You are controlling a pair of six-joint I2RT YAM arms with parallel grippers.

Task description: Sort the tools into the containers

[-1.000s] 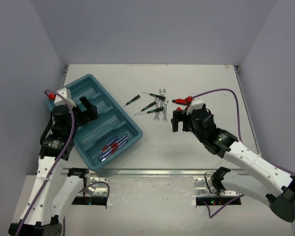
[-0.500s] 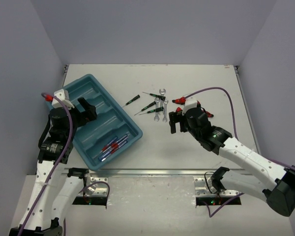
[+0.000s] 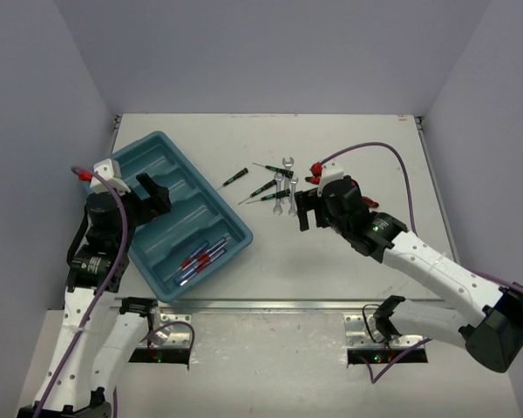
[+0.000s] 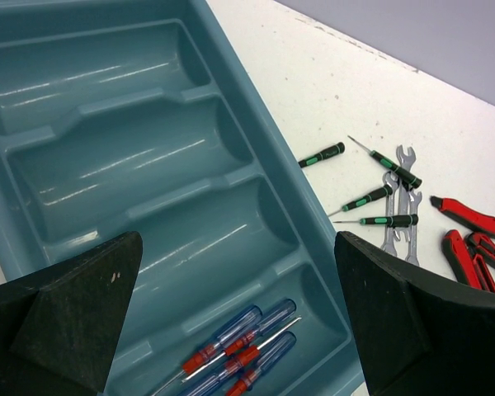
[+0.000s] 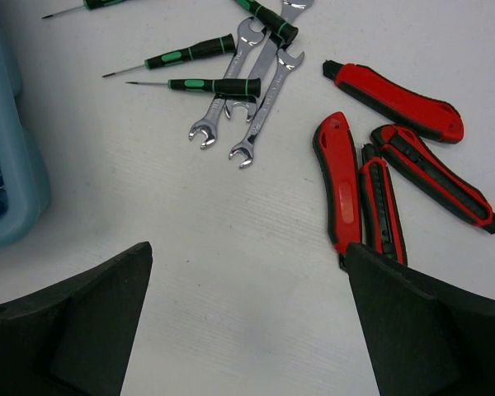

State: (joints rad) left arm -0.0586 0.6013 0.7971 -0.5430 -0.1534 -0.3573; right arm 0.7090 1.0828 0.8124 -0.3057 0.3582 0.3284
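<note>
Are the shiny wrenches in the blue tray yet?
No, the wrenches lie on the white table, outside the tray.

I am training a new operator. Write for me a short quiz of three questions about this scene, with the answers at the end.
1. True or false: the blue-and-red screwdrivers lie inside the tray.
2. Choose one. The right gripper is: A. shut on a tool; B. open and empty; C. hidden from every view.
3. Fill in the number: ___ black-handled screwdrivers lie on the table, outside the tray.

Key: 1 true; 2 B; 3 four.
</note>
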